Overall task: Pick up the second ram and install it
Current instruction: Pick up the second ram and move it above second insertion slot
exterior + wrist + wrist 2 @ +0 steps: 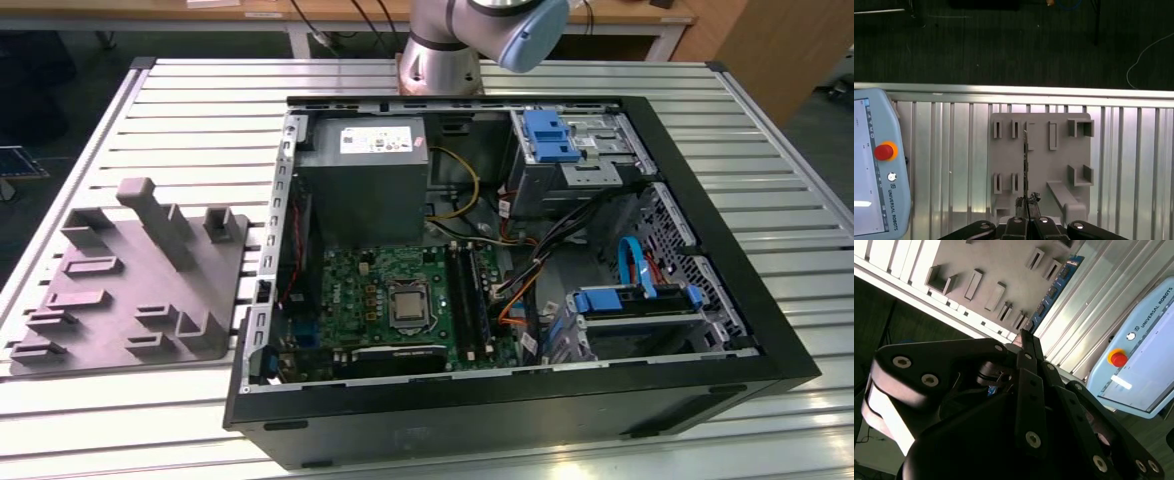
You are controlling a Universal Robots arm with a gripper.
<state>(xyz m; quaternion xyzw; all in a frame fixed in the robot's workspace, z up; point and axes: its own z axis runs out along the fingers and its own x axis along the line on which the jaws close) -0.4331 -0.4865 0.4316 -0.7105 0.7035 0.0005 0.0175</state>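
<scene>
Exterior view: open computer case (507,420), memory slots (470,290) beside the CPU socket (404,304). Second wrist view: gripper (1026,337) clamped on the second ram (1055,290). First wrist view: the stick hangs edge-on above the grey fixture (1059,165). Carry stage, I judge; seating demands square alignment with a slot.

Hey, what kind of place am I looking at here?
Probably a robotics lab or test bench: a slatted metal table carries an open computer case, a teach pendant lies on the slats, and the gripper holds the second ram.

Cable tangle (531,268) beside memory slots (467,285)
</scene>
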